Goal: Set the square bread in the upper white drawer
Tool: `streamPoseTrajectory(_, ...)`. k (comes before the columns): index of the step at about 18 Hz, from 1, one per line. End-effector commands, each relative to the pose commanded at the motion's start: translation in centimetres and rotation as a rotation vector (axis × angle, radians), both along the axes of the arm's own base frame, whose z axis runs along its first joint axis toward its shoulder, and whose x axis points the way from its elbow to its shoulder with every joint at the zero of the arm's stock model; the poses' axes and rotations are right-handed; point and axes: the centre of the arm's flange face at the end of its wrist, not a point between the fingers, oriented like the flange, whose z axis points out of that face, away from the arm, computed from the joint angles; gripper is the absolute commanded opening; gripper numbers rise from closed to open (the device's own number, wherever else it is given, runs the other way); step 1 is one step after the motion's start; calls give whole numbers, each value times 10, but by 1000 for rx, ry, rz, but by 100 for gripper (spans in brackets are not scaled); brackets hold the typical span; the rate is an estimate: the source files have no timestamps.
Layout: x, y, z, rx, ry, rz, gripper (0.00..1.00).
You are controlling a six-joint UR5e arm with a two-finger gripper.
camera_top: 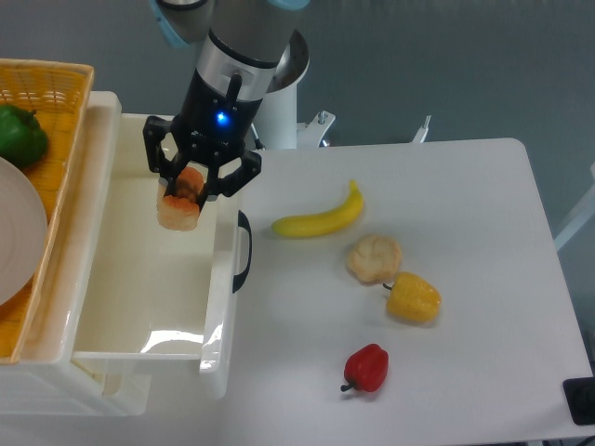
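Note:
The square bread (180,206), pale with an orange-brown crust, hangs in the air over the back part of the upper white drawer (139,279). My gripper (187,189) is shut on the bread from above, its black fingers hiding the slice's top. The drawer is pulled out, a deep glossy white tray with a black curved handle (244,251) on its front panel. Nothing lies inside the drawer where I can see.
On the white table to the right lie a banana (321,219), a round pale bun (375,258), a yellow pepper (414,297) and a red pepper (367,368). A yellow wicker basket (46,84) with a green pepper (20,135) and a white plate (17,232) sits left of the drawer.

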Motion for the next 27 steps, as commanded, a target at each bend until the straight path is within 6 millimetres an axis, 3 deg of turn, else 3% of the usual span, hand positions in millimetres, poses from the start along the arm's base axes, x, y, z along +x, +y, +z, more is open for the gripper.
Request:
streamPoseTrajectory(4, -1, 1, -3, -1, 0, -6, 62)
streamPoseTrajectory(13, 2, 6, -1, 16, 21, -18, 62)
streamPoseTrajectory(17, -27, -3, -1, 34, 64, 30, 70)
streamPoseTrajectory(20, -53, -10, -8, 40, 87, 53, 100)
streamPoseTrajectory(27, -111, -42, -24, 0, 183, 27, 100)
